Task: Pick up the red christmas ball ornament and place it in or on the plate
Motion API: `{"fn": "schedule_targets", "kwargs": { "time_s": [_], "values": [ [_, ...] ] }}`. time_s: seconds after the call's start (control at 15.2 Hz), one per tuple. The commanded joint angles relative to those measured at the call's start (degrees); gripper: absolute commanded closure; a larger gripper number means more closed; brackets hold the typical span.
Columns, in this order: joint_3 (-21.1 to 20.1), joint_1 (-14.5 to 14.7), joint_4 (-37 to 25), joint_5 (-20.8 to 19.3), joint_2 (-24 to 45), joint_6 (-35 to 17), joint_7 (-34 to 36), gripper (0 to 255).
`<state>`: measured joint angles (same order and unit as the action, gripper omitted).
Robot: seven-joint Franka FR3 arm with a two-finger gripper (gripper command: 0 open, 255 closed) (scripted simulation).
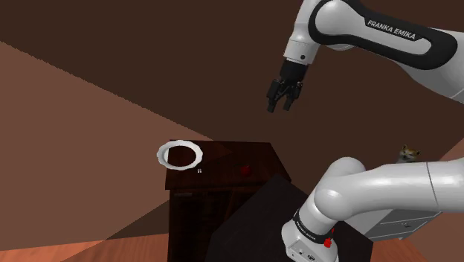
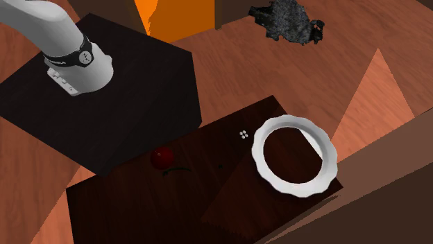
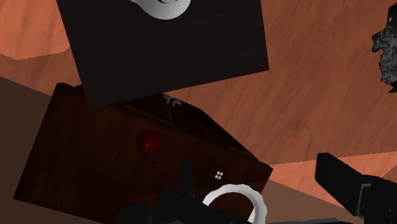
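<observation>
Mid-frame, a red round ornament point(image 2: 162, 158) and a white-rimmed plate point(image 2: 329, 156) top a dark brown wooden cabinet point(image 2: 132, 208); the upper-left box stand point(image 2: 139, 83) is black.

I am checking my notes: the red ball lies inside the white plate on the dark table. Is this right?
No. The red ball lies on the dark table beside the white plate, apart from it, not inside; the second exterior view shows it.

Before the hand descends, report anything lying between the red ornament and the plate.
Nothing visible blocks it. The red ornament and white plate share the dark tabletop; only a tiny white four-dot mark lies near the plate, beside the straight path.
</observation>
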<state>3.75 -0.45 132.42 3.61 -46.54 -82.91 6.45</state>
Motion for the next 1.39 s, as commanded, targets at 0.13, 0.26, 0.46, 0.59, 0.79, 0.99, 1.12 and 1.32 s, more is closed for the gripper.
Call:
{"fn": "schedule_targets", "kwargs": {
  "time_s": [0.13,0.26,0.46,0.59,0.79,0.99,1.12,1.32],
  "values": [
    [0.68,-0.3,2.55,-0.56,1.42,-3.09,-0.77,0],
    [1.39,-0.6,4.87,-1.11,3.14,-6.24,-1.54,0],
    [2.5,-1.03,7.89,-1.88,6.27,-11.09,-2.66,0],
    [3.24,-1.32,9.59,-2.34,8.76,-14.4,-3.41,0],
    [4.39,-1.73,11.64,-2.94,13.06,-19.46,-4.55,0],
    [5.56,-2.07,13.07,-3.36,18.05,-24.58,-5.72,0],
    [6.35,-2.26,13.66,-3.52,21.73,-27.99,-6.54,0],
    [7.5,-2.49,13.99,-3.49,27.75,-33.03,-7.87,0]
  ]
}}
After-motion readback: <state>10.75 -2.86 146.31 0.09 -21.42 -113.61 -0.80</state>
